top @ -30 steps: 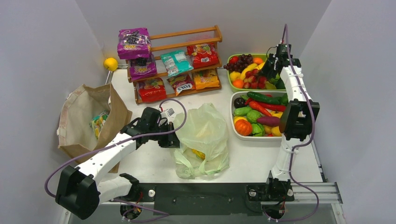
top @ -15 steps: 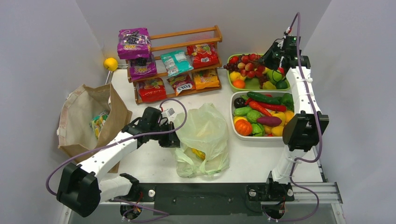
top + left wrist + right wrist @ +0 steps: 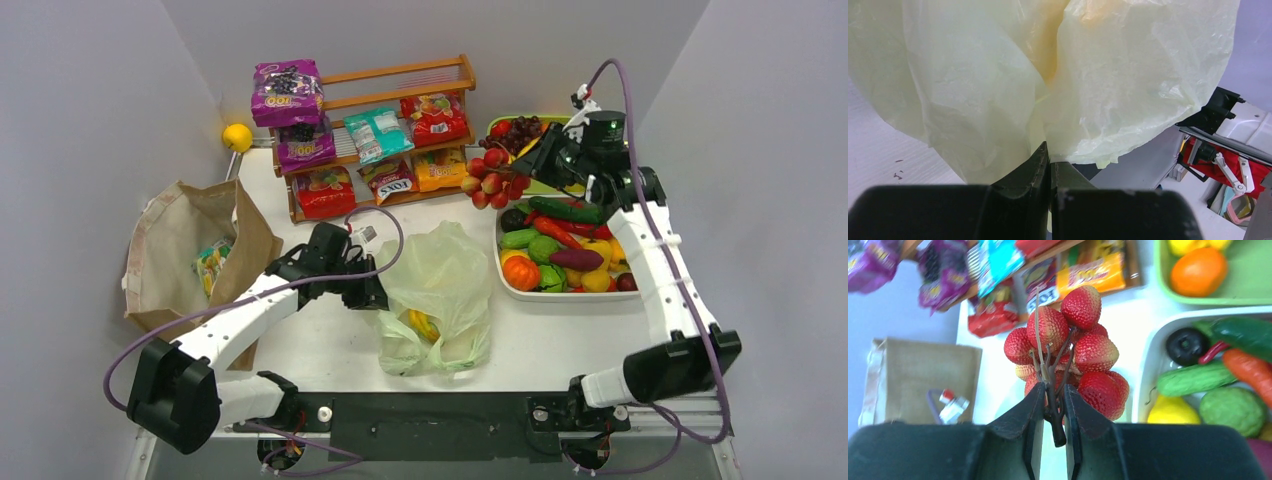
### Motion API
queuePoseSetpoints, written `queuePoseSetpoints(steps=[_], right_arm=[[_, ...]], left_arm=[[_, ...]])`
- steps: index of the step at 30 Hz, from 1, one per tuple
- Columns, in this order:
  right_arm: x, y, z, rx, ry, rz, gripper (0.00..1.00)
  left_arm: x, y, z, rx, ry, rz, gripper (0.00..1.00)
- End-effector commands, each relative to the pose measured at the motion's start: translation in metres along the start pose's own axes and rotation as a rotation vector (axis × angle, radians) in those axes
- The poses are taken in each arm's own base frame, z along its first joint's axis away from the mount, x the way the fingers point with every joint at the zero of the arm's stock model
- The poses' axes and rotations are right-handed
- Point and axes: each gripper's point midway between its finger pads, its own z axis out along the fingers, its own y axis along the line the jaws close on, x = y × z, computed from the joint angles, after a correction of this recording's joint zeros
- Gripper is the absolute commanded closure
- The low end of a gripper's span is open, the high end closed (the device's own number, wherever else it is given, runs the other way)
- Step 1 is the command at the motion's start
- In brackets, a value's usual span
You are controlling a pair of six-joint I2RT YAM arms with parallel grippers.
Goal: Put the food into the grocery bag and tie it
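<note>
Since the right gripper (image 3: 1050, 412) is clamped nearly shut on the brown stem of a red fruit bunch (image 3: 1068, 347), the coming move is judged to turn on one bearing. The grocery bag (image 3: 440, 275) lies to the robot's left of that gripper and nearer the arm bases.

- Bunch is held off the bag's far-right corner, well apart from it.
- Stem's long axis is lined up w/ the fingers; fruit hangs past the tips.
- Left gripper (image 3: 1049, 160) is fully closed on a fold of the bag's film at its left side, so the left arm is the nearer one; the right arm is the carrier.
- A yellow piece (image 3: 425, 325) is seen through the film, low in the bag.
- Whether the bag's mouth is spread: cannot be told.

Writing:
- "FOX'S" is read on a red pkt (image 3: 398, 183) on the wooden rack (image 3: 400, 75) behind the bag.
- "100", upside-down, is read on the purple pkt (image 3: 287, 95) at the rack's top left.
- Other labels are too small to read.
</note>
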Motion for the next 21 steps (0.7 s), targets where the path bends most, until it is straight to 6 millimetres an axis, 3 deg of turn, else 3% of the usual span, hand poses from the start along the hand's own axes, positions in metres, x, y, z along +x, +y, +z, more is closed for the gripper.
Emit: queuePoseSetpoints(steps=[1, 5, 11, 21], right_arm=[[0.015, 0.050, -0.044, -0.153, -0.052, -0.053, 1.00], [0.054, 0.075, -0.067, -0.221, -0.003, -0.097, 1.00], [0.104, 0.087, -0.094, -0.263, 0.068, -0.137, 1.00], [0.168, 0.102, -0.107, -0.298, 0.164, -0.152, 1.00]], left_arm=[[-0.018, -0.018, -0.006, 0.033, -0.043, 0.055, 1.00], [-0.022, -0.023, -0.008, 0.043, -0.049, 0.060, 1.00], [-0.027, -0.032, -0.012, 0.065, -0.062, 0.059, 1.00], [-0.031, -0.040, -0.016, 0.079, -0.074, 0.032, 1.00]])
